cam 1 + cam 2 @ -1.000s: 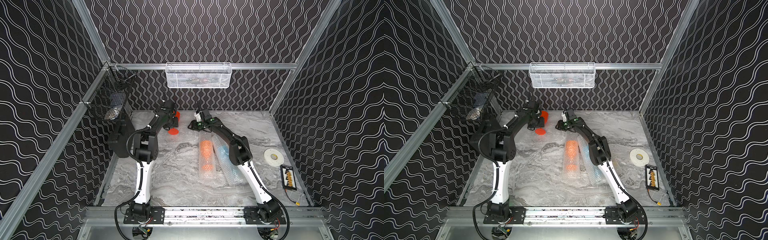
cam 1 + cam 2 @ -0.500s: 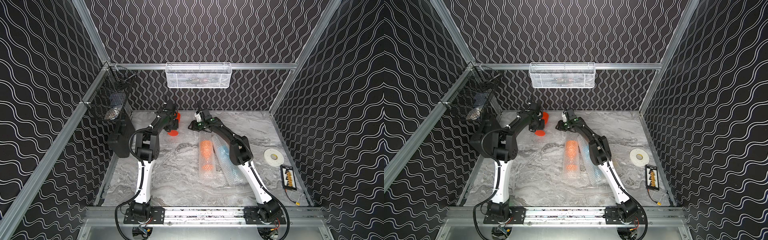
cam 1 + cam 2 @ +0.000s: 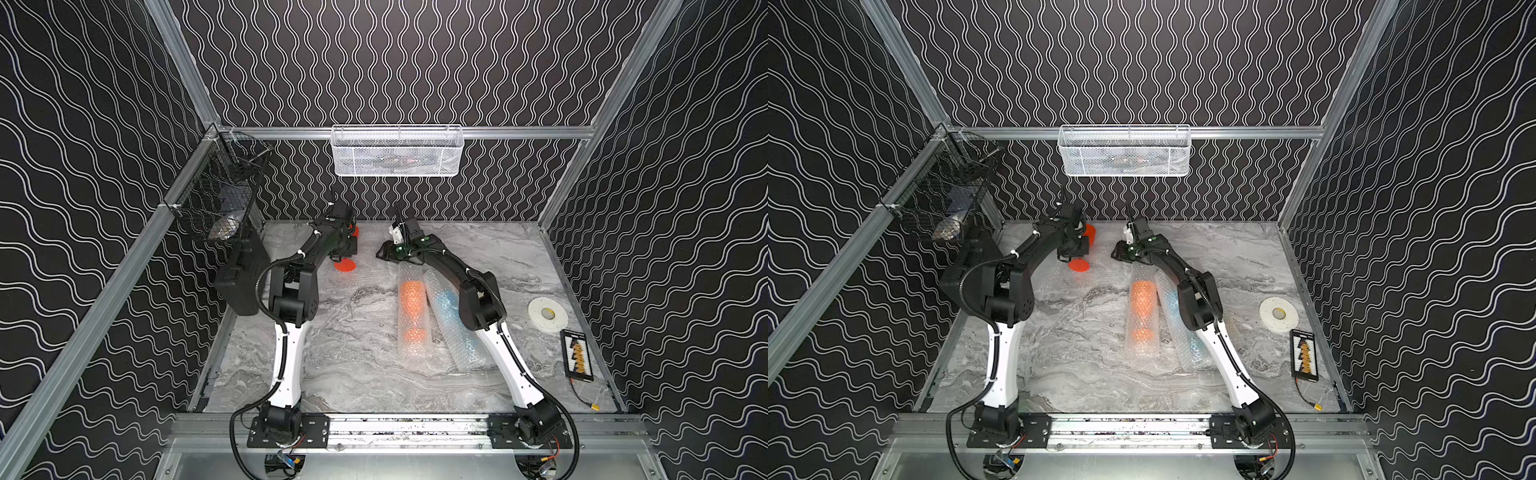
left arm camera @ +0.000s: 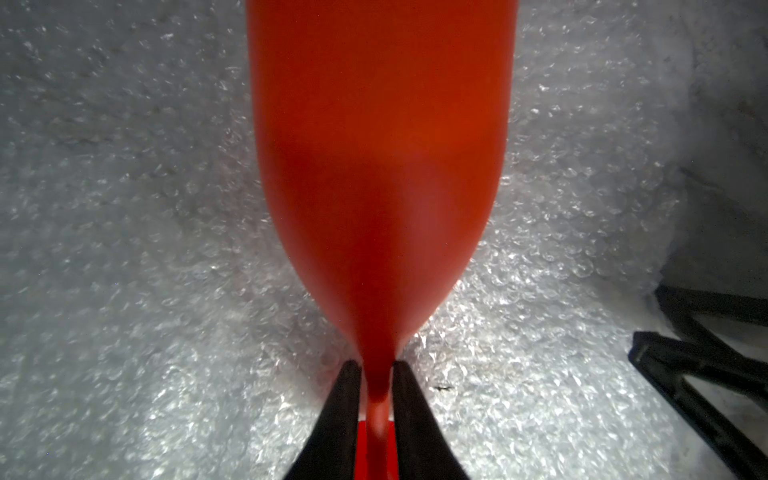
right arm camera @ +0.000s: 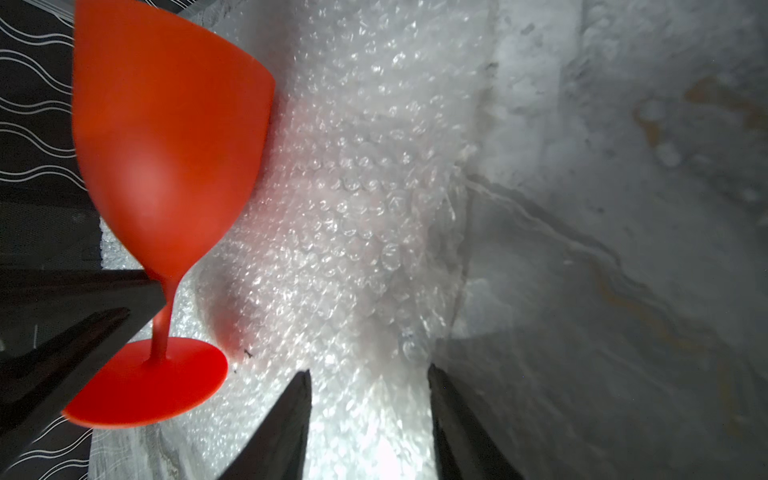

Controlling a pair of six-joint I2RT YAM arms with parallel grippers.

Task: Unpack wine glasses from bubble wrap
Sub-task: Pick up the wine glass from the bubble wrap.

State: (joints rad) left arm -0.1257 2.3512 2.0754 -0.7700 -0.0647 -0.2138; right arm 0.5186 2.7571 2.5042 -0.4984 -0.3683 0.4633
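A red wine glass (image 4: 382,166) lies over a flat sheet of bubble wrap (image 4: 166,249) at the back of the table. In both top views its round foot (image 3: 345,266) (image 3: 1079,265) points toward the front. My left gripper (image 4: 376,374) (image 3: 347,249) is shut on its thin stem, one finger on each side. My right gripper (image 5: 369,372) (image 3: 380,253) stands open just to the right, tips over the same sheet (image 5: 365,208) with nothing between them. Two wrapped rolls lie mid-table, one showing orange (image 3: 412,307) (image 3: 1142,311), one showing light blue (image 3: 451,320) (image 3: 1177,316).
A white tape roll (image 3: 548,313) and a small black device with a cable (image 3: 577,357) lie at the right. A white mesh basket (image 3: 397,151) hangs on the back wall. A black wire basket (image 3: 224,199) and a black case (image 3: 241,274) stand at the left.
My left gripper has closed from open onto the red glass's stem. The right arm and both wrapped rolls have not moved.
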